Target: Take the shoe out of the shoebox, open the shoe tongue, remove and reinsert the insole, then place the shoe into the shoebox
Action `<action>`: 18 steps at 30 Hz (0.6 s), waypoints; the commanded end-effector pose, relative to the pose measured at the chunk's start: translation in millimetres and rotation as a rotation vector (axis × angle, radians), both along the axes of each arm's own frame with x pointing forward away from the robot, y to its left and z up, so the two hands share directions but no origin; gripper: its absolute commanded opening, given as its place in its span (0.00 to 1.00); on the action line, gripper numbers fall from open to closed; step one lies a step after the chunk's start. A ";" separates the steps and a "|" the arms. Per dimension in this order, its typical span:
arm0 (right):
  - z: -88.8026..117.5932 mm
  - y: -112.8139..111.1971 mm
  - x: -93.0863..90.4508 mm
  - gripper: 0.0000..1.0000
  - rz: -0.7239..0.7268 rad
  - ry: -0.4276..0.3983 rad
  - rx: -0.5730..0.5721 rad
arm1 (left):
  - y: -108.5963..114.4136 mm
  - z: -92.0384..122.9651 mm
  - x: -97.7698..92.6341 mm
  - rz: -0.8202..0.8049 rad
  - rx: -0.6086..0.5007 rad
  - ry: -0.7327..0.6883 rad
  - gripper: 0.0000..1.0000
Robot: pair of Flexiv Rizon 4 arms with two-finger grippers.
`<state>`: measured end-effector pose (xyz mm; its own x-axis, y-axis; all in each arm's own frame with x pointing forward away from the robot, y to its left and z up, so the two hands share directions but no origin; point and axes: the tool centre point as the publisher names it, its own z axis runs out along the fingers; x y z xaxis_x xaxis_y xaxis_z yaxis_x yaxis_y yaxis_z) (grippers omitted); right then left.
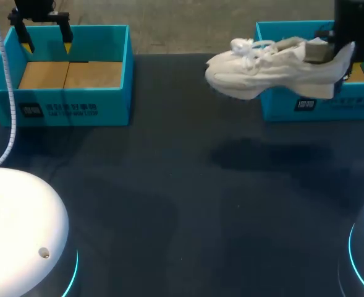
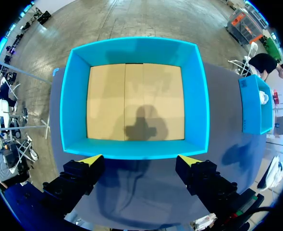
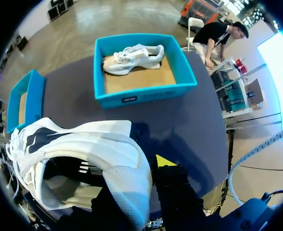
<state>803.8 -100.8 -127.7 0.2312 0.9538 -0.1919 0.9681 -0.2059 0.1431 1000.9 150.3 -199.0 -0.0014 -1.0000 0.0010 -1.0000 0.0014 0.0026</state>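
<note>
A white sneaker (image 1: 268, 69) hangs in the air in front of the right blue shoebox (image 1: 305, 106), toe pointing left. My right gripper (image 1: 334, 57) is shut on its heel. In the right wrist view the heel collar (image 3: 124, 173) sits between the fingers, one yellow fingertip (image 3: 163, 160) showing beside it, the other hidden by the shoe. My left gripper (image 1: 46, 44) stands open above the back of the left blue shoebox (image 1: 64, 110), which holds only its cardboard floor (image 2: 134, 101). The left fingers (image 2: 89, 162) are spread wide with nothing between them.
A second white sneaker (image 3: 134, 55) lies inside the right shoebox (image 3: 146, 91). The held shoe's shadow (image 1: 262, 154) falls on the dark tabletop (image 1: 169, 204) in front of the right box. White arm bases (image 1: 18, 229) stand at the near corners.
</note>
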 end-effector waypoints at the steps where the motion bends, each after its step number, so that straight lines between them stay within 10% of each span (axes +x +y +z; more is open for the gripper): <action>1: -10.9 22.0 -33.7 0.00 0.016 -0.039 -0.025 | -0.1 -0.2 -0.4 0.000 0.000 0.000 1.00; 18: -97.5 103.3 -86.8 0.00 0.049 -0.002 -0.095 | -0.1 -0.2 -0.4 0.000 0.000 0.000 1.00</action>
<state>712.2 -15.3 -208.5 0.1807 0.9500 -0.2547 0.9750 -0.1389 0.1736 1000.9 150.5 -199.1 -0.0011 -1.0000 0.0011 -1.0000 0.0011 0.0027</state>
